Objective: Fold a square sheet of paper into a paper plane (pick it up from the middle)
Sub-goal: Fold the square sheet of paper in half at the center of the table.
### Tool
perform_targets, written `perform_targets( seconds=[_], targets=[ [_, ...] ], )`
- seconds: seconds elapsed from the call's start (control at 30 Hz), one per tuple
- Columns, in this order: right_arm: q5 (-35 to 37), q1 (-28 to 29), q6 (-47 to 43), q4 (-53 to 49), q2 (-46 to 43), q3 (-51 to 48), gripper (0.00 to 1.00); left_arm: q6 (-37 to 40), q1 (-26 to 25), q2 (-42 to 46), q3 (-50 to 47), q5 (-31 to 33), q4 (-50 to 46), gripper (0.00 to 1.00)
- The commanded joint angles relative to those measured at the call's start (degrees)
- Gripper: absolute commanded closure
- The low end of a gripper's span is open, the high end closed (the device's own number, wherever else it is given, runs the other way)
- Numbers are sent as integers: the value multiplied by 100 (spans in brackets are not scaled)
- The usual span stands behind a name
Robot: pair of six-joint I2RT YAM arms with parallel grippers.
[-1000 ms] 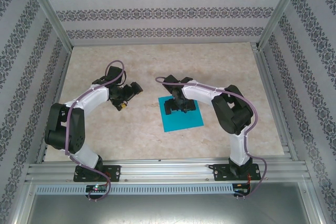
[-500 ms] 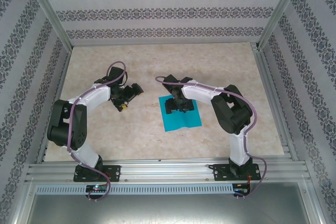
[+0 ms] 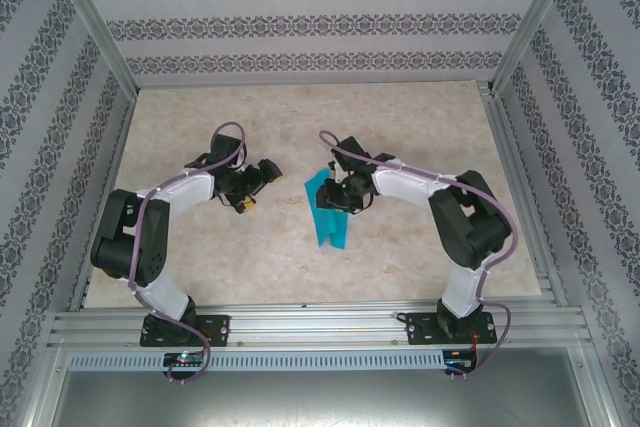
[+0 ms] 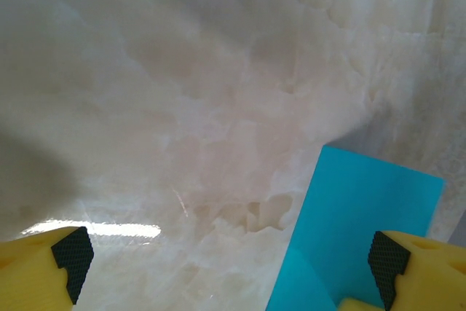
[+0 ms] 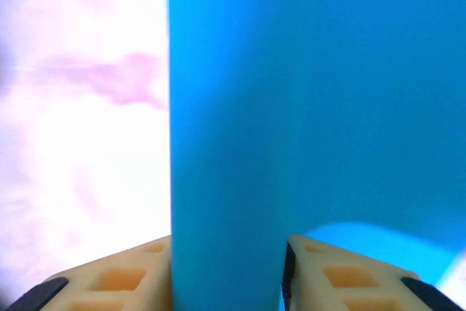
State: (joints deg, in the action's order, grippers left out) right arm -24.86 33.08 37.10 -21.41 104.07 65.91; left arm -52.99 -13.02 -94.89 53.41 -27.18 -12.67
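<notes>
With your right gripper (image 3: 338, 197) clamped on the square sheet of paper (image 3: 328, 222) (left gripper (image 4: 226, 256) agape beside it), lift gently.

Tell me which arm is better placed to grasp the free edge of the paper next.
Probably left: the left gripper stands open beside the square sheet of paper, while the right gripper pinches its middle.

Bright, even overhead light; right wrist view seems overexposed and blurred
</notes>
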Motion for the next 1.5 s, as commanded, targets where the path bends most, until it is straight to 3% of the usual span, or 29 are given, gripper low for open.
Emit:
perform_targets(
  seconds=[0.0, 0.1, 0.23, 0.5, 0.77, 0.87, 1.0, 1.13, 1.33, 1.47],
  targets=[
    [-1726, -126, 679, 1866, -392, -316, 62, -130, -145, 323, -219, -245, 937, 0],
    [-2227, -259, 1219, 2873, -317, -632, 63, -235, -240, 418, -421, -293, 1374, 0],
    [-2164, -426, 1255, 2997, -41, -865, 62, -376, -340, 479, -625, -299, 1770, 0],
    [-1219, -478, 34, 1535, 224, -654, 54, -308, -751, 612, -617, 552, 1530, 1],
    [-689, -542, -457, 747, 227, -523, 53, -605, -1104, 268, -725, 349, 2229, 12],
    [-610, -522, -433, 707, 217, -527, 53, -717, -1122, 94, -740, 116, 2536, 24],
    [-575, -504, -441, 677, 231, -517, 55, -730, -1186, -198, -547, -82, 2597, 51],
    [-577, -492, -442, 650, 252, -504, 58, -687, -1265, -482, -302, -178, 2531, 68],
    [-586, -478, -431, 603, 297, -444, 59, -515, -1392, -894, 127, -307, 2240, 84],
    [-596, -469, -420, 594, 337, -417, 60, -444, -1431, -1144, 350, -265, 1879, 89]
  ],
)
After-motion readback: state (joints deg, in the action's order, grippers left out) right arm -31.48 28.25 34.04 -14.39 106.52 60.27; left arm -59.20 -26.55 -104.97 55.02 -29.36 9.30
